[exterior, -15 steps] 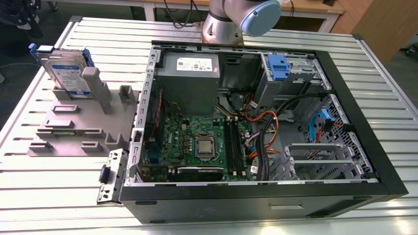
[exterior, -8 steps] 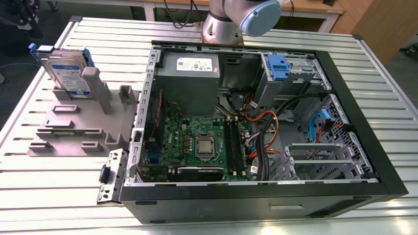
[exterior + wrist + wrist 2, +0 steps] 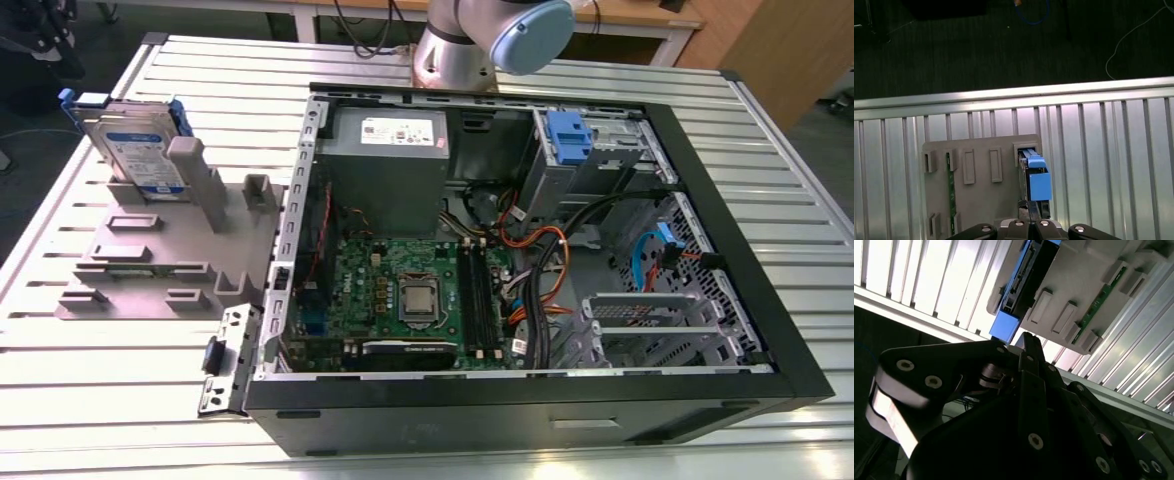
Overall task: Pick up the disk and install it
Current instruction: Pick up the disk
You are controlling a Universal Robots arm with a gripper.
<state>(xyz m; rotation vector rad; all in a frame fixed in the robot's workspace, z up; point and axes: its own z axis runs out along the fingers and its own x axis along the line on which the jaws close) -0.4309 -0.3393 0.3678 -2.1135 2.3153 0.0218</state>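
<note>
The disk (image 3: pixel 139 150) stands upright on edge in a grey holder (image 3: pixel 147 262) on the slatted table, at the exterior view's left. It is a silver drive with a white-and-blue label in a bright blue carrier. In both wrist views my gripper (image 3: pixel 1030 214) (image 3: pixel 1027 342) points at the disk (image 3: pixel 1035 176) (image 3: pixel 1023 277) from a distance, lined up with its blue end tab. The fingers are shut together with nothing between them.
An open black computer case (image 3: pixel 747 330) lies on the table, showing its motherboard (image 3: pixel 407 300), grey power supply (image 3: pixel 390 160), cables and a blue drive bay clip (image 3: pixel 569 135). A green memory stick (image 3: pixel 948 190) sits in the holder. The arm's joint (image 3: pixel 501 35) stands behind the case.
</note>
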